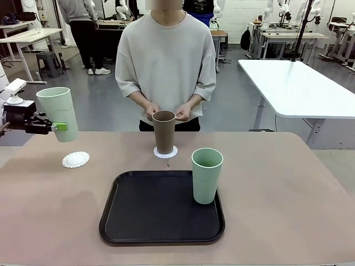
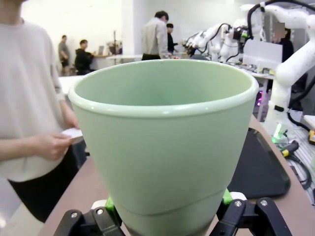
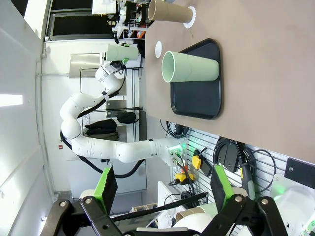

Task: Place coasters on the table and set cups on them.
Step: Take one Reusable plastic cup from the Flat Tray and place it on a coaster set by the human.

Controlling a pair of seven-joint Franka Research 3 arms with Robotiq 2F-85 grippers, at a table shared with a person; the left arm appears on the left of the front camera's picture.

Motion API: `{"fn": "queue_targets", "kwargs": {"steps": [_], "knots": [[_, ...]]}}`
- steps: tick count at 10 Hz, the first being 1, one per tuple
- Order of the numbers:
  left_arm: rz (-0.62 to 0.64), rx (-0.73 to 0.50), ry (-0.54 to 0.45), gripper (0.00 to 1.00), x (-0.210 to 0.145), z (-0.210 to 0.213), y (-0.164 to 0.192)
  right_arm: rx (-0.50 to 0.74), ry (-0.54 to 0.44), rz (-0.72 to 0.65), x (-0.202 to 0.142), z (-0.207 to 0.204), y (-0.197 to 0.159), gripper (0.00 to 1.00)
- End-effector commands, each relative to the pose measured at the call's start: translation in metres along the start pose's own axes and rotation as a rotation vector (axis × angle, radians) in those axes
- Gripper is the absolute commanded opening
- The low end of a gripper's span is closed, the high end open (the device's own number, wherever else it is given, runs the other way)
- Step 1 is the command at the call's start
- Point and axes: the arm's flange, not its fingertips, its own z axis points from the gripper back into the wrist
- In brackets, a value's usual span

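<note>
"Two of the three tumblers are not yet on lace, I'd judge. Where is the one in play?"

"The left hand is clamped on the lower part of a tall pale green matte tumbler. It carries the tumbler upright in the air, out past the far left corner of the black rounded plastic tray. The right hand stands wide apart and holds nothing."

"And the target?"

"A small round white lacy coaster lies bare on the tan worktop. It is off the tray's far left corner, nearly under the held tumbler."

"The rest?"

"A brown tumbler sits on a second lacy coaster just beyond the tray's far edge, with the person's hands at its rim. A second pale green tumbler stands on the tray's right side."

"What could go wrong?"

"The coaster is barely wider than the base. An off-centre descent would likely land the tumbler half on the lace and leaning. The light coaster may also slide if the base drags across it. With a grip that low on a tapered wall, the tumbler could tip on release."
</note>
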Motion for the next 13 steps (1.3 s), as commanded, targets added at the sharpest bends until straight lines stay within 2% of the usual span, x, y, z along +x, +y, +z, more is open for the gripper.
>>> {"fn": "queue_targets", "kwargs": {"steps": [1, 2, 3, 9, 13], "knots": [[-0.019, 0.043, 0.007, 0.83, -0.001, 0.005, 0.01, 0.018, -0.003, 0.007, 0.0, 0.0, 0.001, 1.0], [-0.013, 0.074, 0.021, 0.83, 0.004, 0.005, 0.005, 0.018, -0.003, 0.007, 0.0, 0.0, 0.001, 1.0], [0.0, 0.016, 0.005, 0.83, -0.004, 0.001, 0.004, 0.018, -0.003, 0.007, 0.0, 0.0, 0.001, 1.0], [0.003, 0.029, 0.012, 0.83, -0.006, 0.001, 0.006, 0.018, -0.003, 0.007, 0.0, 0.0, 0.001, 1.0], [-0.053, -0.072, -0.009, 0.83, -0.038, 0.017, 0.011, 0.018, -0.003, 0.007, 0.0, 0.0, 0.001, 1.0]]}}
